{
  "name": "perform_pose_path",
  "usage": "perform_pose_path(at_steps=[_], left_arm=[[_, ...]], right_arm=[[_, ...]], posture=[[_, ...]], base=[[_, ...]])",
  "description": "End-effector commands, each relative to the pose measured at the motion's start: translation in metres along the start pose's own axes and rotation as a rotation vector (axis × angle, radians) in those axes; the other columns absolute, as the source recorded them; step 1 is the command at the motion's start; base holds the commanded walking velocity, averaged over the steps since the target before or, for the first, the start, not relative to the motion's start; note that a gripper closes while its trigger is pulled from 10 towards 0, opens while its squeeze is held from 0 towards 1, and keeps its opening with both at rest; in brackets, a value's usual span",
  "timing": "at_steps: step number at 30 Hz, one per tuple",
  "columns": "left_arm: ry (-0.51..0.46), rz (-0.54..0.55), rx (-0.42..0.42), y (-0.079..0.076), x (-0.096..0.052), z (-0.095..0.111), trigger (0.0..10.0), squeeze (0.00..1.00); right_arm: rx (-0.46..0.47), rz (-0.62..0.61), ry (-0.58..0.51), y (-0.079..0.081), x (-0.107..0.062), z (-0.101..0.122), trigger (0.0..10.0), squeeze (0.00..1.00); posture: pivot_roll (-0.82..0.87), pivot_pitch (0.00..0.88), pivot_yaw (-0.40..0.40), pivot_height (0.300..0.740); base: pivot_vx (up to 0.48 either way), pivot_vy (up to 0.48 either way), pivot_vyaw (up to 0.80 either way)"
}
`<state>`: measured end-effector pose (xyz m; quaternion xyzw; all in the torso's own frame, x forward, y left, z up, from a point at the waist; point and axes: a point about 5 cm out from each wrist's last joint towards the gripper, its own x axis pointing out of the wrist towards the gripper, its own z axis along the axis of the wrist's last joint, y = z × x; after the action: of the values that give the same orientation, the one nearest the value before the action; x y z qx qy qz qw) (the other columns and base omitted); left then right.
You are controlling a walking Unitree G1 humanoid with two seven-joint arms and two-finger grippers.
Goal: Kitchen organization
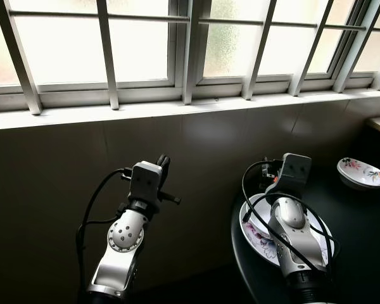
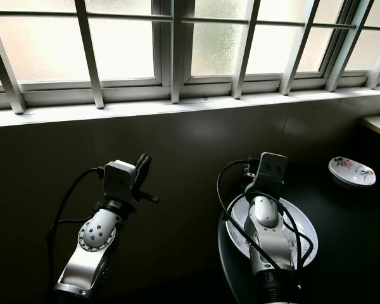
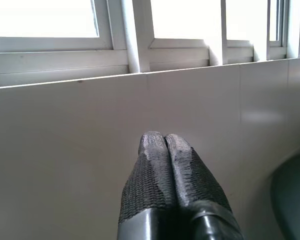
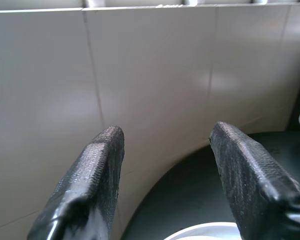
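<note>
Under the barred window [image 1: 145,44], the right gripper [image 4: 167,145] hangs with fingers spread wide and empty above a floral plate [image 2: 307,235] at the dark round worktop's [image 1: 367,221] near edge, a small floral dish [image 1: 361,172] far right, while the left gripper [image 3: 164,145] faces the tiled wall [image 3: 65,150], fingers pressed together, holding nothing.

Glossy tiled wall [image 3: 65,150], textured rubbery fingers [image 4: 95,170]

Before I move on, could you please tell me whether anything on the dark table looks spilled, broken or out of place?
Nothing stands out. The floral plate lies flat under the right gripper, whose jaws are open, and the small floral dish sits upright farther right on the table. I see no spills or breakage, though shadow hides detail.
</note>
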<state>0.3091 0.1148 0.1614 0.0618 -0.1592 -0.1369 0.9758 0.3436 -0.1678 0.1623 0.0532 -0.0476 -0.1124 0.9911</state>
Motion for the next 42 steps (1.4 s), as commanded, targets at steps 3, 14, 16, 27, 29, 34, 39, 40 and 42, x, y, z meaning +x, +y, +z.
perform_pose_path(at_steps=[3,14,16,27,29,34,39,40,42], left_arm=[[0.013,0.003,0.002,0.001,0.0,-0.002,10.0,0.0],[0.018,0.005,0.0,0.001,-0.001,-0.003,10.0,0.0],[0.019,0.005,0.0,0.001,-0.001,-0.003,10.0,0.0],[0.023,0.004,-0.001,0.0,-0.001,-0.004,10.0,0.0],[0.024,0.004,-0.001,0.0,-0.001,-0.004,10.0,0.0],[0.029,0.004,0.0,0.0,-0.002,-0.005,10.0,0.0],[0.033,0.002,0.0,0.0,-0.002,-0.006,10.0,0.0],[0.034,0.001,0.0,0.0,-0.003,-0.006,10.0,0.0],[0.037,0.001,0.0,0.0,-0.003,-0.006,10.0,0.0]], right_arm=[[-0.034,0.003,0.038,-0.003,0.002,-0.004,10.0,0.0],[0.032,-0.013,0.1,-0.004,0.002,-0.01,10.0,0.0],[0.031,-0.012,0.1,-0.004,0.003,-0.01,10.0,0.0],[-0.011,-0.01,0.117,-0.004,0.002,-0.013,10.0,0.0],[-0.01,-0.02,0.126,-0.006,0.002,-0.014,10.0,0.0],[0.043,-0.065,0.202,-0.01,0.001,-0.024,10.0,0.0],[0.066,-0.115,0.277,-0.015,-0.002,-0.035,10.0,0.0],[0.067,-0.123,0.287,-0.016,-0.003,-0.037,10.0,0.0],[0.085,-0.136,0.325,-0.017,-0.006,-0.042,10.0,0.0]], posture=[[0.04,0.0,-0.053,0.74],[0.05,0.0,-0.056,0.74],[0.05,0.0,-0.055,0.74],[0.04,0.0,-0.057,0.74],[0.04,0.0,-0.057,0.74],[0.05,0.0,-0.058,0.74],[0.05,0.0,-0.058,0.74],[0.04,0.0,-0.058,0.74],[0.04,0.0,-0.058,0.74]], base=[[0.0,0.0,-0.79],[0.0,0.0,-0.51],[0.0,0.0,-0.8],[0.0,0.0,-0.58],[0.0,0.0,0.0],[0.0,0.0,0.0],[0.0,0.0,0.0],[0.0,0.0,0.0],[0.0,0.0,0.0]])
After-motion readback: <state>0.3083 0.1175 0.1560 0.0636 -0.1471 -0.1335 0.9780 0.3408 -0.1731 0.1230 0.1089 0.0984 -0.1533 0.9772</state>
